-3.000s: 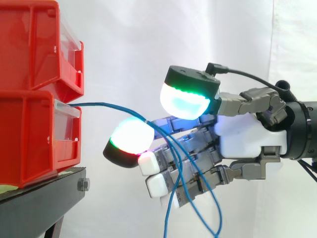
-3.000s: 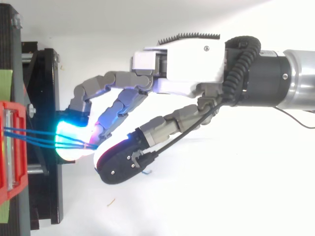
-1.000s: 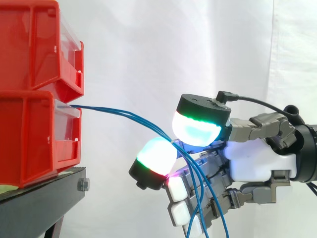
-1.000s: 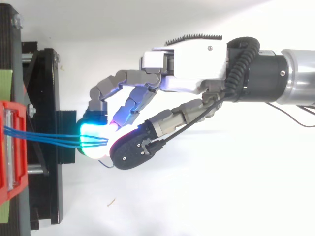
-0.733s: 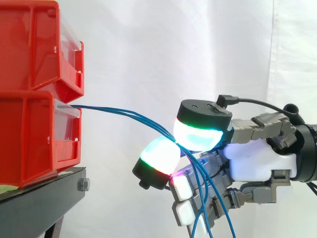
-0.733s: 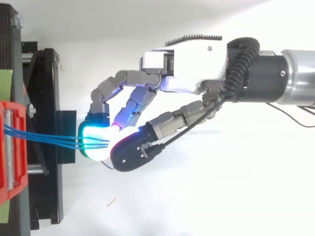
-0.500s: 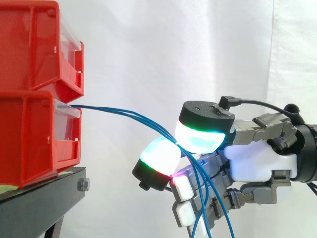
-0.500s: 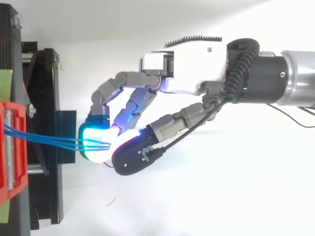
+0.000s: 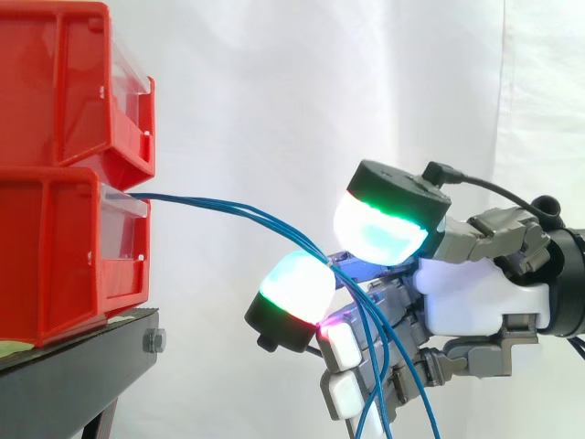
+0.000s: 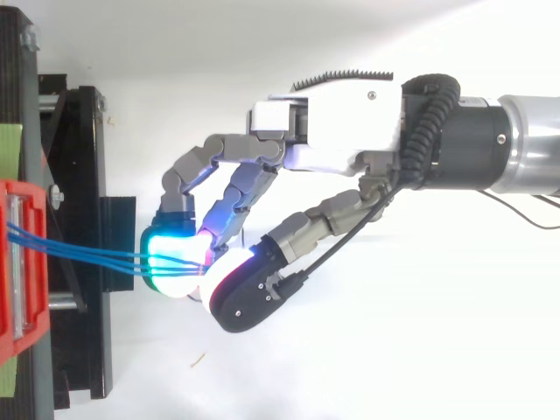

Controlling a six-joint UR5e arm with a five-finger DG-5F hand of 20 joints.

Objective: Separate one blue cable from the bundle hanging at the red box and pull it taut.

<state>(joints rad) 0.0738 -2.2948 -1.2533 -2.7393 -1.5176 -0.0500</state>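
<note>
Three blue cables leave the front of the lower red bin and slope down to the right to my hand. They lie side by side across a curled finger's glowing pad, then hang down in front of the other curled fingers. The thumb pad stands tilted just above the cables, with a narrow gap to the finger pad. From above, the cables fan slightly from the bin to the cyan pad, with the thumb beside it.
A second red bin sits on top of the lower one. Both rest on a black stand at the left. A white curtain hangs behind, with open space between the bins and the hand.
The hand has drawn back from the bins and dropped a little, pulling the cables out longer. In the last half second the thumb lifted and tilted off the finger pad.
</note>
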